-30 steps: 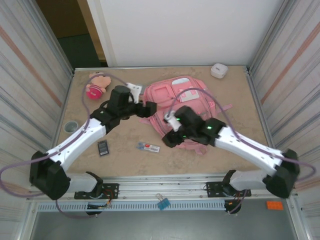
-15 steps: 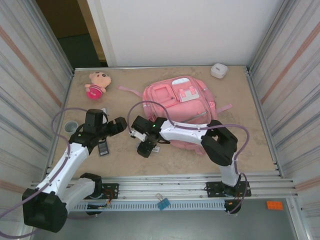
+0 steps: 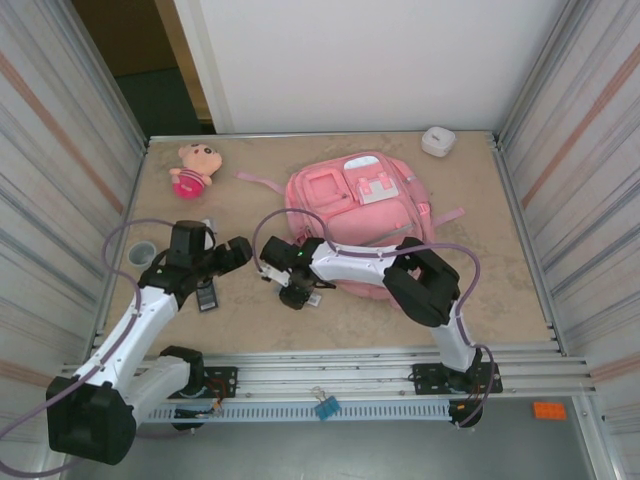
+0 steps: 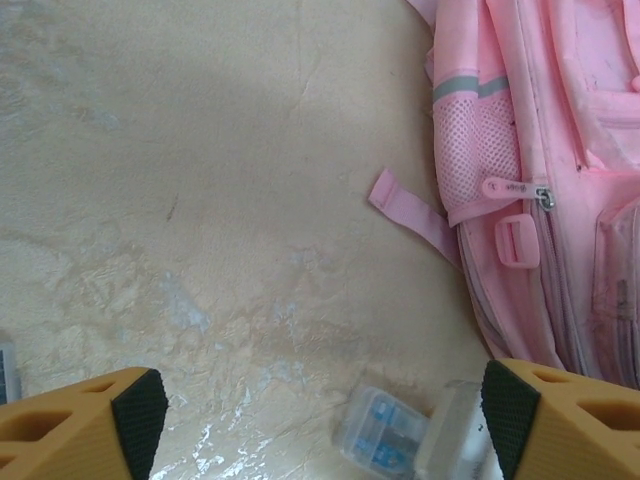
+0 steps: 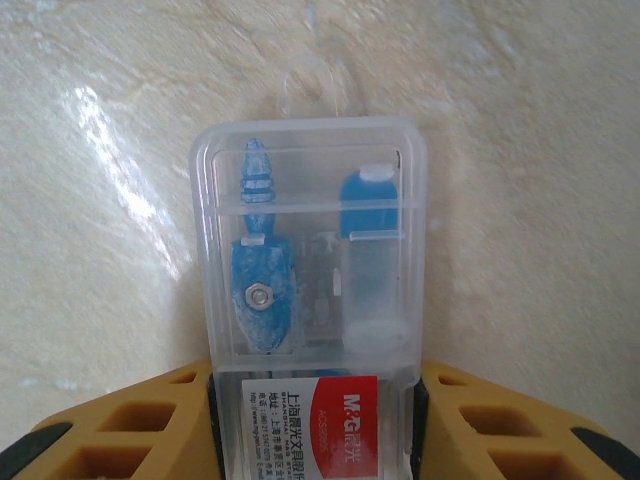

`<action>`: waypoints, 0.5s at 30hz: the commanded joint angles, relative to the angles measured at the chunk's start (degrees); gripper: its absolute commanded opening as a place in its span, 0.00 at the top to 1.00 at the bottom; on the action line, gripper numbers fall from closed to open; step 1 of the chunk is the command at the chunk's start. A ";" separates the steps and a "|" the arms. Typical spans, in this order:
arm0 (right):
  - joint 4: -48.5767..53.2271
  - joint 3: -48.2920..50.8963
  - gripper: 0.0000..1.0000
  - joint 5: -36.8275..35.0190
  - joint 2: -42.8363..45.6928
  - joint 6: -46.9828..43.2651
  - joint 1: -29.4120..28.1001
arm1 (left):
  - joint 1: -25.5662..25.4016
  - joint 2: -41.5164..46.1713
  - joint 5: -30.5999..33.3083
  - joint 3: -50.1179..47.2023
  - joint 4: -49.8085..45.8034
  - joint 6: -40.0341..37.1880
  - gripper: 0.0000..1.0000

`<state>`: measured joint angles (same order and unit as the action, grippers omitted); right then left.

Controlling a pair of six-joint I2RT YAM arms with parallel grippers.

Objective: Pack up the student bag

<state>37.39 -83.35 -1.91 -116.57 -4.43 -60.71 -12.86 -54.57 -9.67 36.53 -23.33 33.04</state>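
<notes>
Right claw (image 3: pixel 293 293) clamped across the clear case (image 5: pixel 310 250); student bag (image 3: pixel 360 215) just beside at one o'clock; left claw (image 4: pixel 318 415) apart, farther.

Top: I look down over the whole bench (image 3: pixel 480 290) from behind.
Right wrist: close above the clear case (image 5: pixel 310 260).
Left wrist: same case, farther.

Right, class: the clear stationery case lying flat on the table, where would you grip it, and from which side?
Come straight down from above and pinch the clear stationery case across its narrow width, near the labelled end. It lies flat on the table, so its long, straight, parallel side walls are the faces the jaws can close on.
</notes>
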 commanded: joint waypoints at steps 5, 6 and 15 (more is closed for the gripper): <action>-2.84 7.57 0.65 2.98 21.10 11.15 8.57 | -7.19 -4.37 3.14 6.33 4.26 -9.91 0.18; -3.58 9.45 0.65 4.44 24.76 14.42 11.54 | -9.51 -5.55 4.50 7.41 5.78 -12.87 0.18; -6.53 27.30 0.65 21.09 47.04 32.85 43.62 | -26.54 -25.25 6.30 23.57 10.29 -38.03 0.15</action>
<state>29.61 -60.60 11.55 -73.34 20.23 -22.31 -35.79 -74.83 -4.84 55.68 -14.61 7.44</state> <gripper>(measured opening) 0.423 0.844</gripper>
